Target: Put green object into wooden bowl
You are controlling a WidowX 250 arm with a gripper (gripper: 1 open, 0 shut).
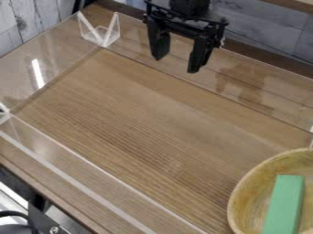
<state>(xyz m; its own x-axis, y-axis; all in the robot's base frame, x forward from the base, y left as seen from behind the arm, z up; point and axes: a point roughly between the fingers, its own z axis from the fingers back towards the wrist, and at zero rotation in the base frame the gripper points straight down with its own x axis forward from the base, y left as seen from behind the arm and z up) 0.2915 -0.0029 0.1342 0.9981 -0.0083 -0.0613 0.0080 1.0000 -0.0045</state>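
The green object, a flat light-green block, lies inside the wooden bowl at the bottom right corner, where the frame cuts the bowl off. My gripper hangs at the top centre, far up and left of the bowl. Its two black fingers point down and stand apart, open, with nothing between them.
A wooden table top is ringed by a low clear plastic wall. A small clear bracket stands at the back left corner. A pale plank wall runs behind.
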